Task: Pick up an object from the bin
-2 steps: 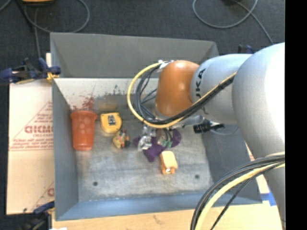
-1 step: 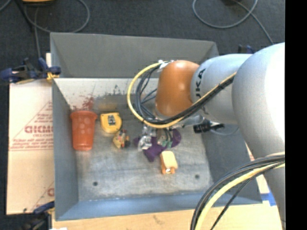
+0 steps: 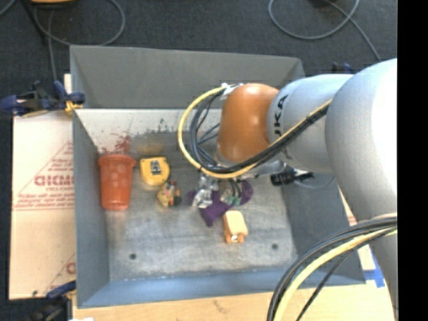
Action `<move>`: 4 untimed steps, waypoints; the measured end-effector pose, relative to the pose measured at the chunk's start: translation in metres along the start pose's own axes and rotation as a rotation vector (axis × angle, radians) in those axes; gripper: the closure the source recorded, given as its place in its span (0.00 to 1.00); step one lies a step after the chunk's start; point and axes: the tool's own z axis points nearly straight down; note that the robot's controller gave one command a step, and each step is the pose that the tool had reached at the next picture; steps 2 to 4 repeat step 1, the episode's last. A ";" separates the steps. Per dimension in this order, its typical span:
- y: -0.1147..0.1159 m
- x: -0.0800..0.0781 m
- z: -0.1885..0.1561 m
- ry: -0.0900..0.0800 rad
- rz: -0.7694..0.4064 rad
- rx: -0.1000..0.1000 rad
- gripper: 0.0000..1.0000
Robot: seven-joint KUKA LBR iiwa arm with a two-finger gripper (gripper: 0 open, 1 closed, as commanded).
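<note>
My gripper [image 3: 212, 196] reaches down under the orange wrist cover, near the middle of the bin floor. It sits right on top of a purple floppy thing [image 3: 215, 212] that spreads out beneath and to the right of it. Just below lies a small cream and orange block [image 3: 235, 226]. To the left of the gripper rests a small yellow and dark figure [image 3: 168, 195].
An orange cup [image 3: 116, 180] lies at the left side of the bin. A yellow tape measure [image 3: 154, 171] sits beside it near the back wall. The arm and its cables cover the bin's back right part.
</note>
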 end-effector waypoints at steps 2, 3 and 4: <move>-0.002 0.001 -0.016 -0.007 0.000 0.002 1.00; -0.002 0.001 -0.016 -0.007 0.000 0.002 1.00; -0.002 0.001 -0.016 -0.007 0.000 0.002 1.00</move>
